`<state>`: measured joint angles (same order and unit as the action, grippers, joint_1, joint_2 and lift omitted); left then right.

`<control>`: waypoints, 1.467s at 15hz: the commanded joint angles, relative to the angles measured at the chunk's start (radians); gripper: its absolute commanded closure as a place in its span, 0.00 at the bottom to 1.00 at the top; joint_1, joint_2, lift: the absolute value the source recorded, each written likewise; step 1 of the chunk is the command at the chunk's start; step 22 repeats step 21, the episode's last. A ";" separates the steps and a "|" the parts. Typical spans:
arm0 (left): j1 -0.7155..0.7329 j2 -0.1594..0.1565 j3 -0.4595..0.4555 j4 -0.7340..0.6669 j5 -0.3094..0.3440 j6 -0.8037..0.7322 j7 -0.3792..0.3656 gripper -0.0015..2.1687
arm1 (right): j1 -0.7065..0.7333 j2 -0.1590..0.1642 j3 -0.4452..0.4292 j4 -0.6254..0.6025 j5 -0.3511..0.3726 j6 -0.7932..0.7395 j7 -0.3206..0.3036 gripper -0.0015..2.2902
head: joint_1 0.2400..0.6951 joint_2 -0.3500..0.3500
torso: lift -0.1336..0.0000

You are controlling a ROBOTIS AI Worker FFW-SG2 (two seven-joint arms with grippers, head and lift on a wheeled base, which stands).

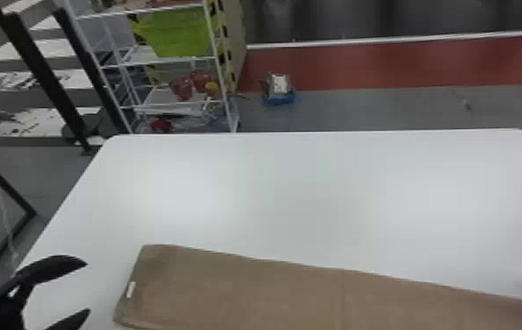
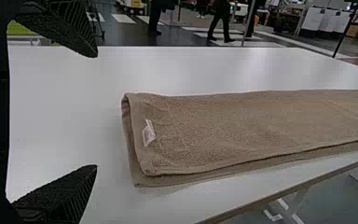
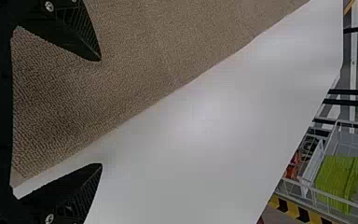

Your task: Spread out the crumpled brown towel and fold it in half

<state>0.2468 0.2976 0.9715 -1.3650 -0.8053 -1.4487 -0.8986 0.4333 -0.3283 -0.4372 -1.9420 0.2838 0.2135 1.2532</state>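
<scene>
The left gripper [image 1: 88,287] stands with its fingers spread and nothing between them, just off the labelled end of the brown towel [image 1: 251,294]. The right gripper [image 3: 101,112] is open too, reaching over the towel's far-side edge; whether it touches the cloth, I cannot tell. The towel lies on the white table [image 1: 273,188] as a long, flat strip, its small label [image 1: 130,289] facing up. The spreading looks done, and so, by my judgement, does the fold in half: the left wrist view shows two layers along one long side, the upper edge stopping slightly short of the lower. What remains is probably little more than evening those edges and drawing both arms clear. The right end's alignment I cannot judge.
</scene>
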 commanded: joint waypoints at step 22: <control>-0.003 0.000 -0.010 0.007 -0.006 0.000 0.001 0.02 | -0.005 0.003 -0.003 0.000 0.000 0.001 0.003 0.04 | 1.00 0.72 | 0.08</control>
